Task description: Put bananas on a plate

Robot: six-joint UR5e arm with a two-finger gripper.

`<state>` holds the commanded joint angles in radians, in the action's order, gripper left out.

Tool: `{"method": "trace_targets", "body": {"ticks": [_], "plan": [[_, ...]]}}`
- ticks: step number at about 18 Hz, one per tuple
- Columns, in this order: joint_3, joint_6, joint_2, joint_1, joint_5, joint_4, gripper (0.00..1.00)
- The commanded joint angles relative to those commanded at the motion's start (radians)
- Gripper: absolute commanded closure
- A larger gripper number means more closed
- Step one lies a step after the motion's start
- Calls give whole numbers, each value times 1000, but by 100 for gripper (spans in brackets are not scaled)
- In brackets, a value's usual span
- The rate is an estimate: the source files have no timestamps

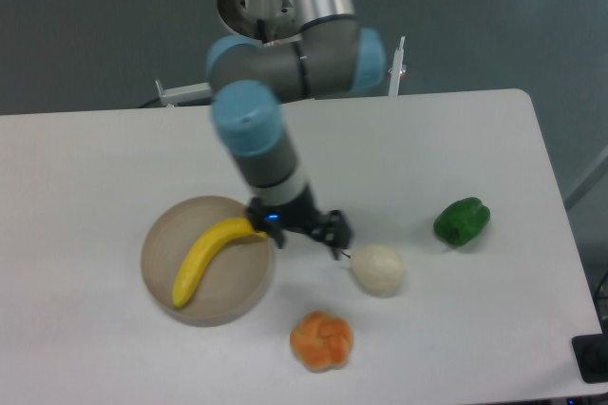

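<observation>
We see gripper well above tabletop, between plate rim and pale pear; pear stem just beside right finger in view. Banana lies across plate, upper tip close to left finger in view. Orange fruit near, below gripper. Green pepper well apart, right. Arm blocks approach from above plate's right edge. We see open tabletop left and far right.

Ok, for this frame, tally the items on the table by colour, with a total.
Yellow: 1, the banana
Beige-tan: 1, the plate
Cream: 1, the pear-shaped fruit
Green: 1, the pepper
Orange: 1, the lumpy fruit
Total: 5
</observation>
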<state>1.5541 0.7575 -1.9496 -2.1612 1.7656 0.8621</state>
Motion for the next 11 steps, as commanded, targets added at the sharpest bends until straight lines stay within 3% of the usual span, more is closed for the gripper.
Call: {"method": "trace_targets", "body": {"ticks": [4, 11], "plan": [[-17, 140, -8, -51, 0, -2, 0], [-14, 164, -44, -72, 12, 0, 0]]}}
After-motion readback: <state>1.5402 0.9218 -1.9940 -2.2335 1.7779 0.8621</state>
